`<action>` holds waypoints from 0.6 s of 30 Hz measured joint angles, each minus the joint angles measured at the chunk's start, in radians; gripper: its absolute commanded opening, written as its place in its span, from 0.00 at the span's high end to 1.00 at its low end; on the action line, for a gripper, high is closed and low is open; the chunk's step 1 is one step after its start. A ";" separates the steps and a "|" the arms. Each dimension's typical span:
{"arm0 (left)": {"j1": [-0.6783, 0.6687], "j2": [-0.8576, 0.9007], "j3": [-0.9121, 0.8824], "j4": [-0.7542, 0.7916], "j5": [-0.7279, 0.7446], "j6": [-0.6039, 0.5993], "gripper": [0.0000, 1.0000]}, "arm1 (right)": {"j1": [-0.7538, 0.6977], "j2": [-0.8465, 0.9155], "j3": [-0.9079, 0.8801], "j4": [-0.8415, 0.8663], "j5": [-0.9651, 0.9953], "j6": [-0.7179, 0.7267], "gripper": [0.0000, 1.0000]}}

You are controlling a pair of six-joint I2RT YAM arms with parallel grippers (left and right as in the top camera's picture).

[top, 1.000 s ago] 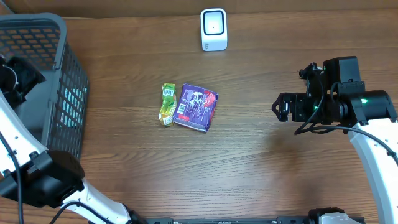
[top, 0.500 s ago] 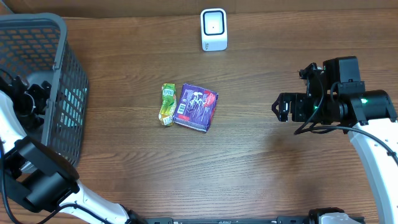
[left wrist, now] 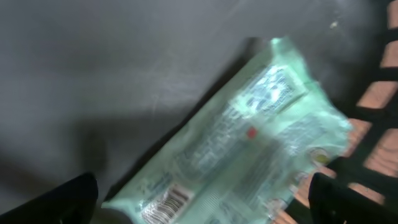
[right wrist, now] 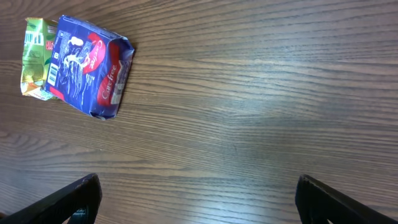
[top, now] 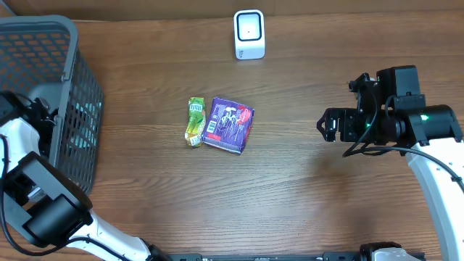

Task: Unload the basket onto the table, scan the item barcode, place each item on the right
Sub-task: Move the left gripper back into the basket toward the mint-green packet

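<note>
Left gripper point(left wrist: 208, 200) now spread apart inside basket point(top: 85, 69); green packet point(left wrist: 249, 143) not yet grasped, lying on basket floor. Right gripper point(right wrist: 196, 199) held apart, empty. Purple packet point(top: 228, 124) left on table point(top: 290, 203), probably next for scanner point(top: 249, 33).

We are finding the word "Carefree" clear enough to read, besides barcodes and blurred print.
We are seeing a barcode at one end of the green packet point(right wrist: 36, 62). On the purple packet point(right wrist: 87, 65) we are seeing a white printed strip and script on red that reads "Carefree". On the pale green pack point(left wrist: 249, 143) we are making out a barcode near its lower end, the rest of its print blurred.
</note>
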 measured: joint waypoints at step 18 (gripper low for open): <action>-0.028 -0.043 -0.161 0.231 -0.103 0.077 0.21 | 0.000 0.000 0.000 0.026 -0.026 0.026 0.00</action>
